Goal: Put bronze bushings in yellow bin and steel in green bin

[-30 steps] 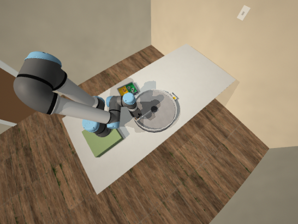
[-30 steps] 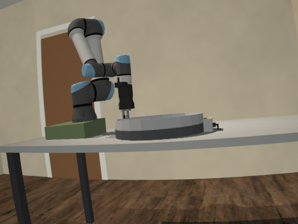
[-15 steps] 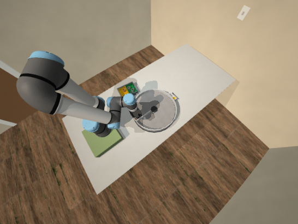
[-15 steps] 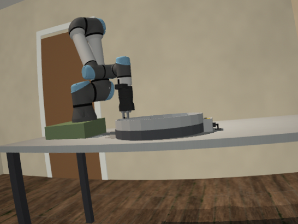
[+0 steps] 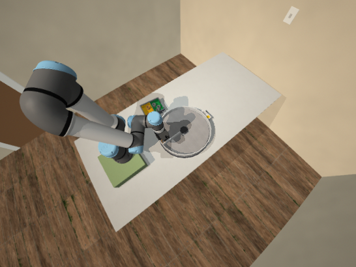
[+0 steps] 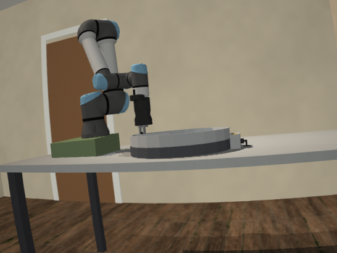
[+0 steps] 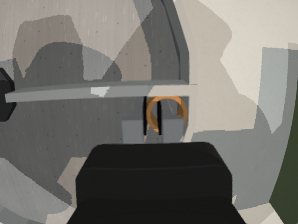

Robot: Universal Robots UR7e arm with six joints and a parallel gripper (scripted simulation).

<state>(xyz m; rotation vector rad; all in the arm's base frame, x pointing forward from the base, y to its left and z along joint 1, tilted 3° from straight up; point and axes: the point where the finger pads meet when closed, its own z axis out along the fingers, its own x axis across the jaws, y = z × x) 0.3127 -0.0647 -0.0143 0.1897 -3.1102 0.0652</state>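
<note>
A bronze bushing (image 7: 183, 113) stands as an orange ring near the rim of the grey turntable (image 5: 195, 138) (image 6: 185, 139) (image 7: 55, 130), just below a thin grey bar (image 7: 100, 91). My gripper (image 7: 152, 107) (image 5: 163, 139) (image 6: 142, 131) reaches down onto the turntable's near-left rim. Its fingers are open astride the bushing's left wall, one finger inside the ring and one outside. The yellow bin (image 5: 147, 104) and green bin (image 5: 158, 104) sit side by side on the table behind the arm's wrist. The green bin holds small items. I see no other bushing on the turntable.
The bar runs from a dark hub (image 5: 184, 129) at the disk's middle out to the rim. A raised wall rings the turntable. The arm stands on a green block (image 5: 122, 170) (image 6: 83, 147). A small box with a yellow mark (image 5: 207, 114) sits at the turntable's far edge.
</note>
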